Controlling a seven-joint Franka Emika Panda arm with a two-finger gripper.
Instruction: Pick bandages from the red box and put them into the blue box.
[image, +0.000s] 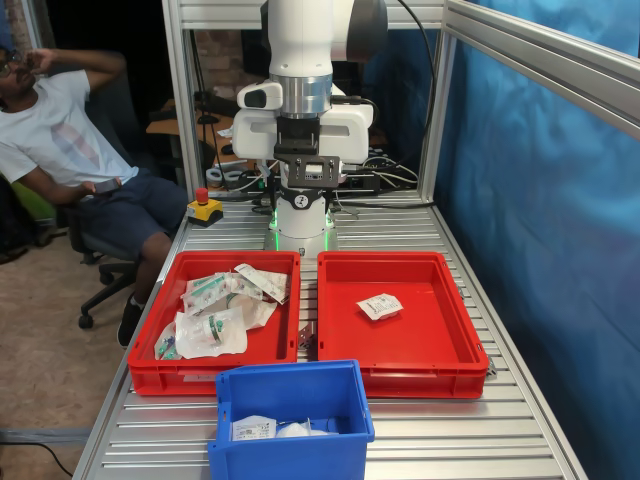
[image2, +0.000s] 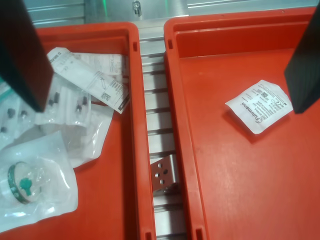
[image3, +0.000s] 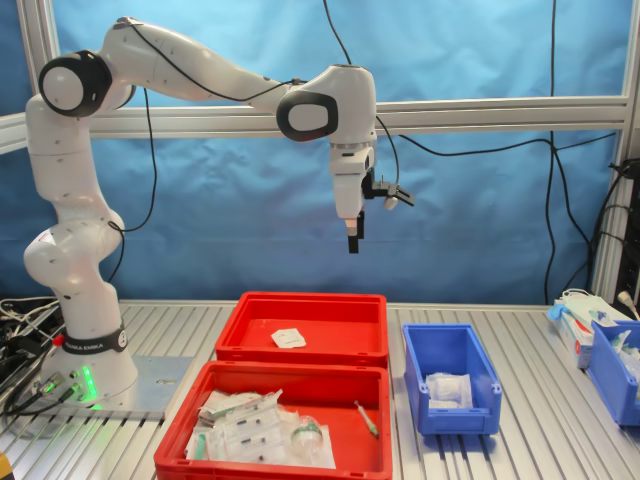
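Note:
Two red boxes sit side by side on the slatted table. One red box (image: 450, 340) (image2: 225, 190) (image3: 250, 325) holds a single square white bandage (image: 380, 306) (image2: 259, 105) (image3: 288, 338). The other red box (image: 150, 370) (image2: 134, 150) (image3: 180, 440) holds several mixed clear and white packets (image: 215, 310) (image3: 260, 430). The blue box (image: 290, 385) (image3: 452, 345) stands beside them with white packets (image: 255, 428) (image3: 447, 385) inside. My gripper (image3: 352, 243) (image2: 170, 102) hangs high over the gap between the red boxes. It is open and empty.
A metal bracket (image2: 164, 172) sits between the trays. A person (image: 70, 130) sits off the table at the first exterior view's left, near a red stop button (image: 203, 208). More bins with supplies (image3: 610, 360) stand at the second exterior view's right. Frame posts (image: 435, 110) border the table.

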